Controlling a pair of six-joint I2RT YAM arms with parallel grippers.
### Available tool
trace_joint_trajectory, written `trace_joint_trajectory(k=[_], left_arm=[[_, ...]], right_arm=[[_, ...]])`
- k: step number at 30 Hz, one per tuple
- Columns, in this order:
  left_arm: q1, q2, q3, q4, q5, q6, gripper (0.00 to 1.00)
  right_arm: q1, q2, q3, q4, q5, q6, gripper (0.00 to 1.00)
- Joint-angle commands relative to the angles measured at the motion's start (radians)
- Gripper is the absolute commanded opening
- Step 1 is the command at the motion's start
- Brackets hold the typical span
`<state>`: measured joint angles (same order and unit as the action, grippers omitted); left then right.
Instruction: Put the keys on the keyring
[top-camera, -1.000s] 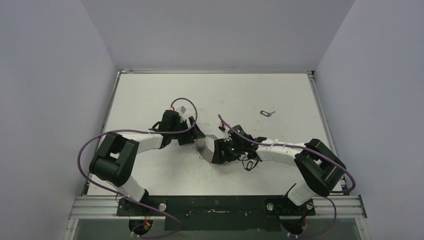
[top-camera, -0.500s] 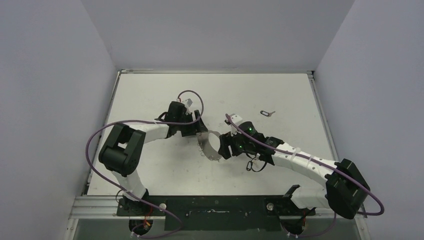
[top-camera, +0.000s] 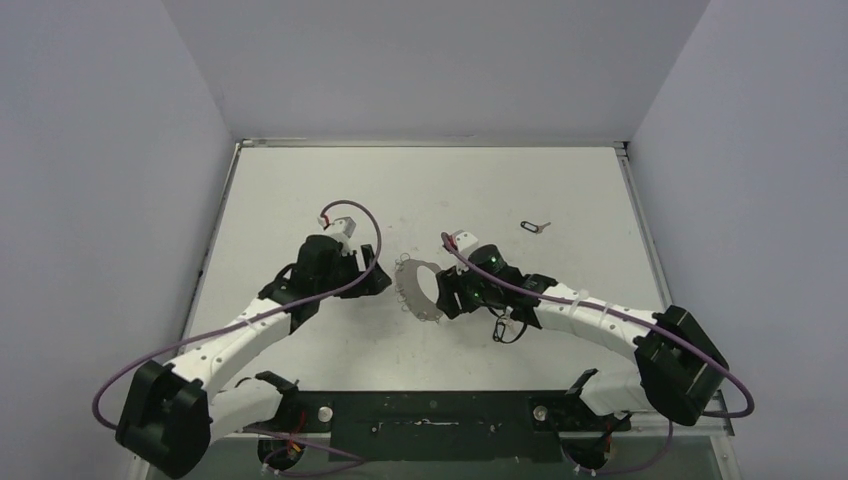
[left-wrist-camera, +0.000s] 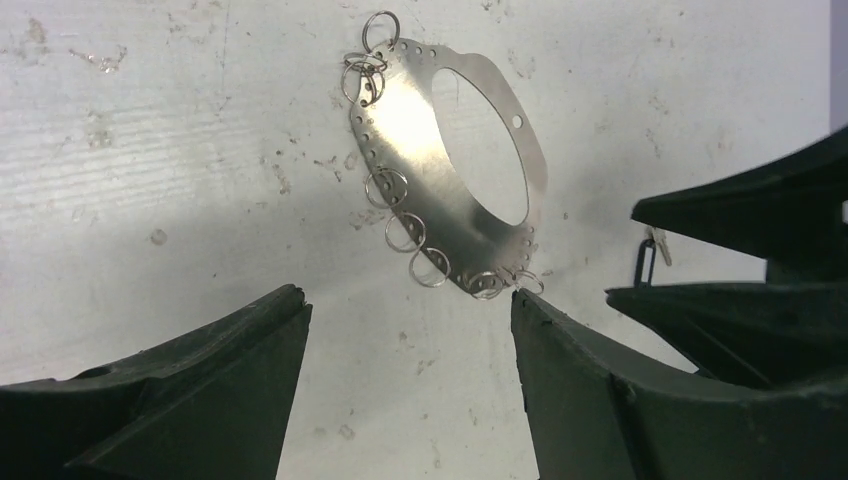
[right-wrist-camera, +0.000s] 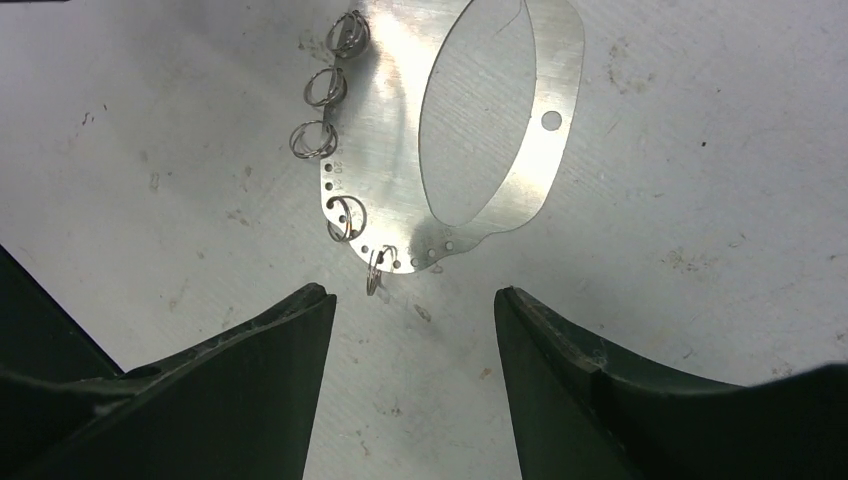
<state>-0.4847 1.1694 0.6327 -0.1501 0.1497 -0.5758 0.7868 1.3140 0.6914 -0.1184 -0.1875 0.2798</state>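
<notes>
left gripper (left-wrist-camera: 405, 300) gaping empty | right gripper (right-wrist-camera: 412, 295) gaping empty | keyring (left-wrist-camera: 400, 120) lying flat between them | keys (top-camera: 535, 226) lying well apart

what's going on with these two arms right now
Two robot arms face the keyring, which lies on the table between the left gripper and the right gripper, both open and empty. The key to be added lies apart, farther back on the right, untouched.
</notes>
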Motion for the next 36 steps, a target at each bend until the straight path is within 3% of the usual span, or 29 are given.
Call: trace_joint_trajectory(k=[1,9,16,26,36], left_arm=[[0.000,-0.184,-0.091,-0.036,-0.028,-0.064,0.72],[0.005,-0.393,-0.228,-0.079,-0.034,-0.143,0.72],[0.006,-0.403,-0.260,-0.080,-0.031,-0.166,0.72],[0.007,-0.350,-0.249,-0.075,-0.019,-0.159,0.73],[0.008,-0.371,-0.255,-0.104,-0.034,-0.156,0.73]], right_arm=[[0.017,0.056,0.069,0.016,0.002,0.064,0.58],[0.066,0.183,0.193,-0.125,0.059,0.076,0.40],[0.130,0.275,0.306,-0.274,0.172,0.032,0.32],[0.162,0.355,0.369,-0.337,0.249,0.024,0.30],[0.161,0.432,0.412,-0.336,0.200,0.025,0.28]])
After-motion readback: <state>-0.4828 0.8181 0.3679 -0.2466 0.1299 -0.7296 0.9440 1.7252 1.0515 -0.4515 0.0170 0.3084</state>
